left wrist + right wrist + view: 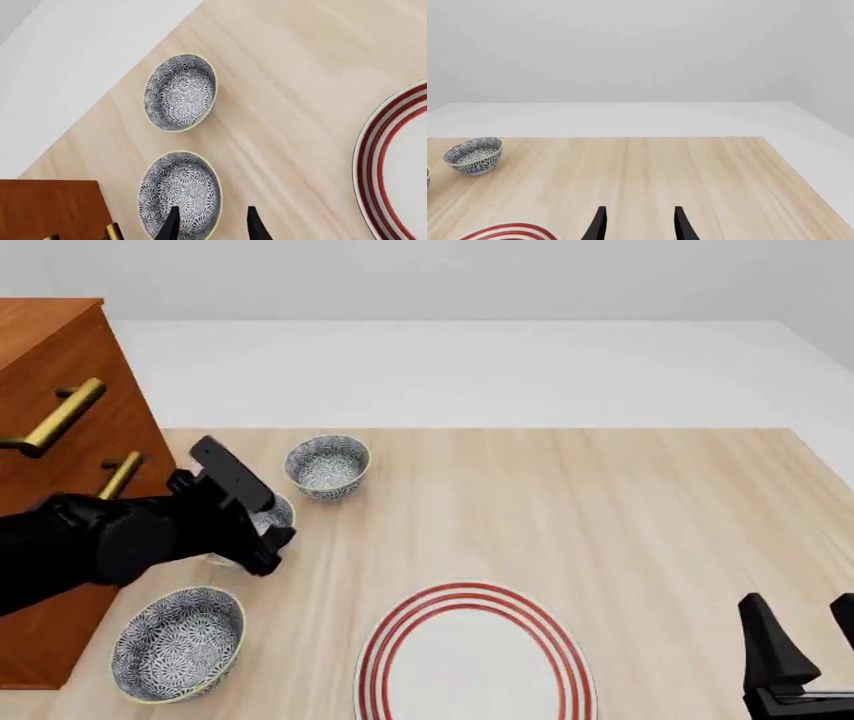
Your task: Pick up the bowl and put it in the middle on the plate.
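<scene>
Three patterned blue-grey bowls stand along the table's left side. The middle bowl (180,187) (278,512) lies right under my left gripper (212,225) (264,540), which is open: one finger hangs over the bowl's inside, the other outside its rim. It holds nothing. The arm hides most of this bowl in the front view. The white plate (470,655) (393,165) with red rings lies at the near middle of the table, with nothing on it. At the near right my right gripper (807,630) (639,225) is open and holds nothing.
A second bowl (327,465) (181,92) (474,154) stands farther back, a third (178,643) near the front left. A wooden cabinet (67,440) (53,210) with brass handles stands at the table's left edge, close to the left arm.
</scene>
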`<state>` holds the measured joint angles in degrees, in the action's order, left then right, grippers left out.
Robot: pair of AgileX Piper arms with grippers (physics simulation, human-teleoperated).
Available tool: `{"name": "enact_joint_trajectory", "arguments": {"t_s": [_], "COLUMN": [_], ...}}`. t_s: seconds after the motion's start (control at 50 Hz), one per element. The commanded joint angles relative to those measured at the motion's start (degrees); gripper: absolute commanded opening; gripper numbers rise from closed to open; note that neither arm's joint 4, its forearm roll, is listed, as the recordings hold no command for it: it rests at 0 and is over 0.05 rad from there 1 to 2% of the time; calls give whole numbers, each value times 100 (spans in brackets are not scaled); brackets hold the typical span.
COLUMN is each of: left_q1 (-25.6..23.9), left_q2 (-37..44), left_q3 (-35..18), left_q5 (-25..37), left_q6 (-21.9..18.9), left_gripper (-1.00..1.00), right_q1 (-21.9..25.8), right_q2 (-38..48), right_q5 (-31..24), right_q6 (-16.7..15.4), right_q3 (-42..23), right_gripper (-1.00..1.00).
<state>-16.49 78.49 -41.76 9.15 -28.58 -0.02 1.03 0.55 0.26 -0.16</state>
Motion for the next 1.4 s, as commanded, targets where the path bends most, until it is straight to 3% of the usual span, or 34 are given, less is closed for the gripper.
{"name": "enact_joint_trajectory", "arguments": {"t_s": [0.02,0.44,0.48,0.76,1.4], "left_q1": [89,110,29,6,129], "left_q2": [373,866,940,1304,1837], "left_q3": [-346,-900,-717,-820,-860], "left_q5": [221,627,502,471,350], "left_q6": [-173,-360,-524,-333,-408], "left_gripper": [100,100,100,100,100], "right_q1": [0,1,1,-1,-1], "right_q2": [10,6,34,40,47], "right_q5": [11,5,33,26,38], "right_q6": [0,-1,4,15,13], "right_q3": [0,-2,3,1,2], "right_gripper": [100,100,100,100,100]}}
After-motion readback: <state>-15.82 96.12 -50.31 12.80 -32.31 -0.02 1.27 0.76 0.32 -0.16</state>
